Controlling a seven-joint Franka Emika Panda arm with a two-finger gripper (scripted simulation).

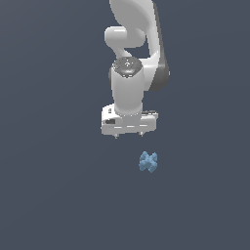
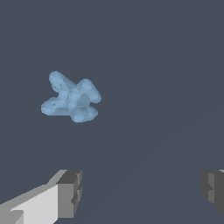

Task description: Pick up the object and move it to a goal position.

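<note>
The object [image 1: 148,162] is a small light-blue lumpy cross-shaped piece lying on the dark grey floor, toward the exterior view's right of the gripper and lower in the picture. My white gripper [image 1: 128,135] hangs apart from it, with only the tips of its fingers showing under the hand. In the wrist view the object [image 2: 71,98] lies free beyond the fingers. The two grey finger pads [image 2: 70,193] stand wide apart with nothing between them, so the gripper [image 2: 142,190] is open and empty.
The white arm [image 1: 134,39] rises behind the gripper toward the top of the exterior view. The floor [image 1: 58,185] is a plain dark grey surface.
</note>
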